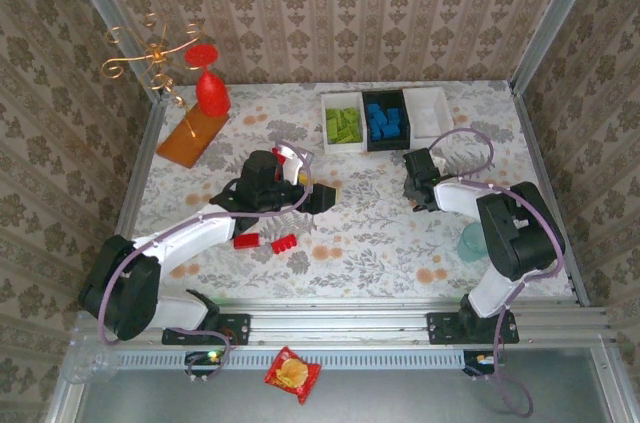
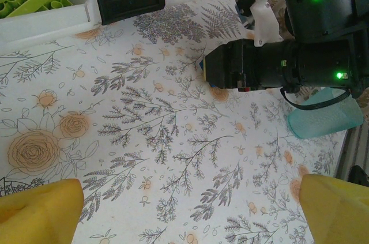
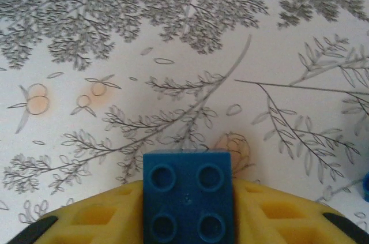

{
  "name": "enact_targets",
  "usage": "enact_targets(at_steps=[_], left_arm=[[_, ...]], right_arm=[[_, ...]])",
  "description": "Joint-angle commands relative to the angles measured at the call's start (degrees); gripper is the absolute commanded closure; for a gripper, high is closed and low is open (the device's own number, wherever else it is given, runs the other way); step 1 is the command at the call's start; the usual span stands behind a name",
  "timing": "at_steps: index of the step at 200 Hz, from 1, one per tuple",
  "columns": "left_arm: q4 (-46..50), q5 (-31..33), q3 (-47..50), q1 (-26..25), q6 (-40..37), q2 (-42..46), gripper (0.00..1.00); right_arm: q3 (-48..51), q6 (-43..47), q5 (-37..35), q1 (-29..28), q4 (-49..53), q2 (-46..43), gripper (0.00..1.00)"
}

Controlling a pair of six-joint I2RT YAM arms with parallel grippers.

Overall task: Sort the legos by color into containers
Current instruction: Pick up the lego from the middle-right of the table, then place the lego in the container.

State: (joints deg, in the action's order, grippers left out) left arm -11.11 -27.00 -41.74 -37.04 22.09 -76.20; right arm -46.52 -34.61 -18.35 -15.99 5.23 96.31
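A blue lego was gripped between the right gripper's yellow pads, low over the flowered table. The left gripper's fingers were held wide apart, and two red legos were left beside that arm.

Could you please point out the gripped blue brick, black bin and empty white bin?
blue brick [image 3: 187,195]: right wrist view, studded top.
black bin [image 2: 130,7]: left wrist view, outer wall.
empty white bin [image 1: 430,113]: top external view, bare floor.

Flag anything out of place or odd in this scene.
The red snack packet lies off the table, below the front rail. Two red legos sit loose by the left arm, unsorted.
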Motion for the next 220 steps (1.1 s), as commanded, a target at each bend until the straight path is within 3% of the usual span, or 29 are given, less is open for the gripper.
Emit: enact_targets(at_steps=[1, 60, 134, 175, 220], left_arm=[[0.1, 0.3, 0.4, 0.1, -0.2, 1.3, 0.03], [0.9, 2.6, 0.9, 0.7, -0.1, 1.6, 0.03], [2.0, 4.6, 1.2, 1.2, -0.4, 2.8, 0.03], [2.2, 4.8, 1.3, 1.4, -0.5, 3.3, 0.03], [2.1, 4.0, 1.2, 1.5, -0.5, 2.8, 0.03]], right_arm=[[-1.9, 1.5, 3.3, -0.5, -2.4, 0.0, 0.64], [-9.2, 4.9, 7.4, -4.0, -8.7, -2.3, 0.69], [-35.7, 6.6, 7.2, 0.4, -4.5, 17.2, 0.67], [-43.5, 7.9, 5.5, 1.6, -0.2, 22.3, 0.52], [-31.8, 9.1, 4.8, 1.8, -2.3, 10.6, 0.36]])
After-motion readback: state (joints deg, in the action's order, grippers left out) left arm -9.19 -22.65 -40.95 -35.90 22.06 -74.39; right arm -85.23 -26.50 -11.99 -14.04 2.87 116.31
